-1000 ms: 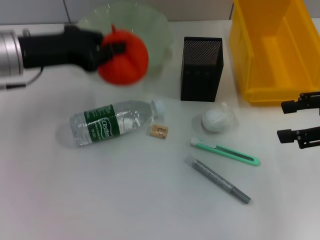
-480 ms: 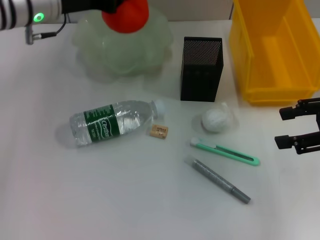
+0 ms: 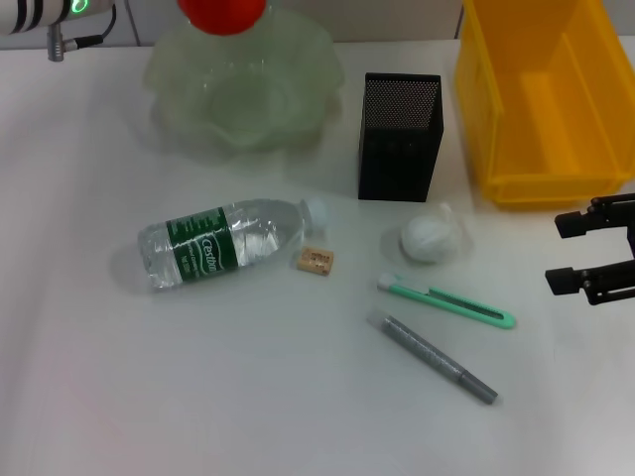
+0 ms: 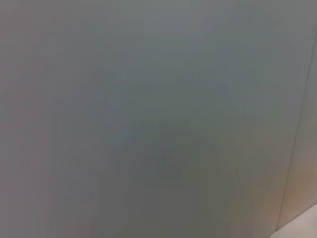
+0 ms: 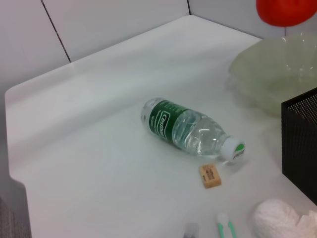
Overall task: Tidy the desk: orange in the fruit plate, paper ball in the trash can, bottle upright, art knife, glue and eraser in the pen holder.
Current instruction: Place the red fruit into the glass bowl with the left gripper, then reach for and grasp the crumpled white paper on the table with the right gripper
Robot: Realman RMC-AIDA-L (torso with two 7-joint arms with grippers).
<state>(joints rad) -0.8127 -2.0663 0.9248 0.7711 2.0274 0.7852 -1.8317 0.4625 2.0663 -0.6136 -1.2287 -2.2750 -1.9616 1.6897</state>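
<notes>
The orange hangs in the air above the far rim of the pale green fruit plate, also in the right wrist view. My left arm reaches in at the top left; its gripper lies beyond the picture's edge. The bottle lies on its side. The eraser lies by its cap. The paper ball, green art knife and grey glue pen lie on the table. The black mesh pen holder stands upright. My right gripper is open and empty at the right edge.
A yellow bin stands at the back right, just beyond my right gripper. The left wrist view shows only a blank grey surface. The white table ends at a wall behind the plate.
The left arm has carried the orange back, from the plate's front to above its far rim, and its gripper has left the picture. The right gripper has barely moved.
</notes>
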